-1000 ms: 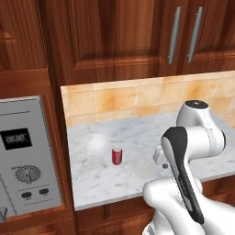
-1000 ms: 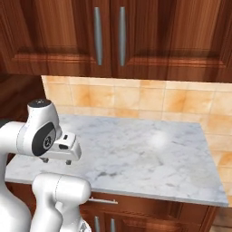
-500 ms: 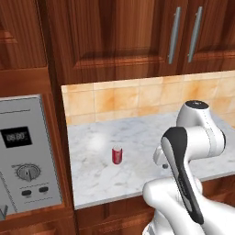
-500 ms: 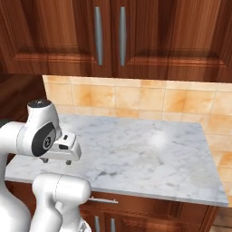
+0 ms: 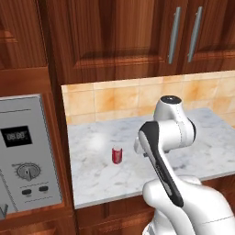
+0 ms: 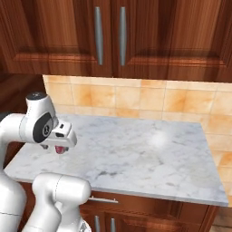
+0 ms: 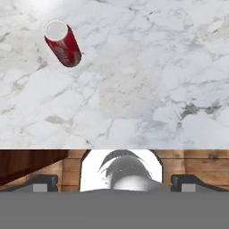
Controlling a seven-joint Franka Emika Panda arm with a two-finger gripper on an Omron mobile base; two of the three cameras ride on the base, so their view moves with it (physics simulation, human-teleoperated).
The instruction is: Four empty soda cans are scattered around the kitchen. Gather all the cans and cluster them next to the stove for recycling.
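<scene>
Marble counter (image 5: 193,151), red soda can (image 7: 63,43) upright, well ahead-left of your jaws. Gripper (image 7: 114,185) wide open, empty. No stove visible, so gathering looks barely started, mate.

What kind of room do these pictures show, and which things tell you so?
Most likely a home kitchen. Reddish-brown wooden wall cabinets with metal bar handles hang over a white-grey marble counter backed by tan wall tiles. A grey built-in appliance panel with clock and dial is set beside it, and a small red soda can stands on the counter.
</scene>
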